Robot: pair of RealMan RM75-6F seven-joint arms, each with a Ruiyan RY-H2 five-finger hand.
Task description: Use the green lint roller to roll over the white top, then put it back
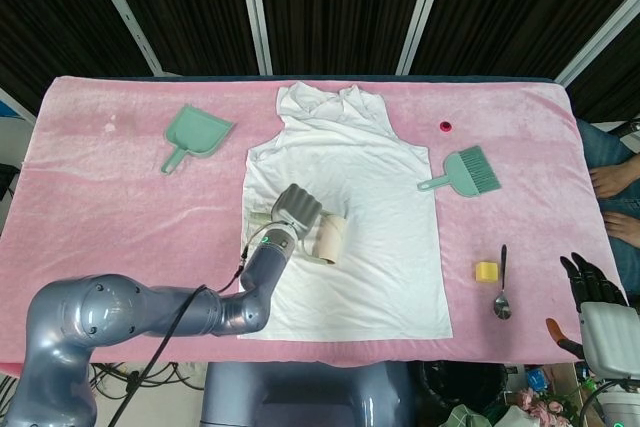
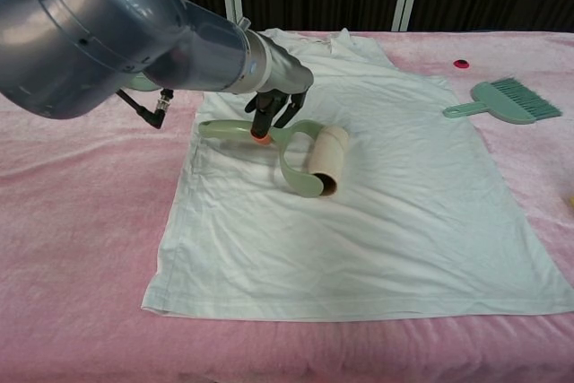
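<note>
Place: a robot test lab, staged rather than lived in.
Worktop: a pink cloth covered it.
Backdrop: black curtains hung on pale frame bars.
Props: dustpan and brush, laid well apart.

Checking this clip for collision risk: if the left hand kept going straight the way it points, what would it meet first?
The left hand holds the roller, pointing right across the white top. Straight on lies only bare shirt, then probably pink cloth below the brush; depth is unclear.
</note>
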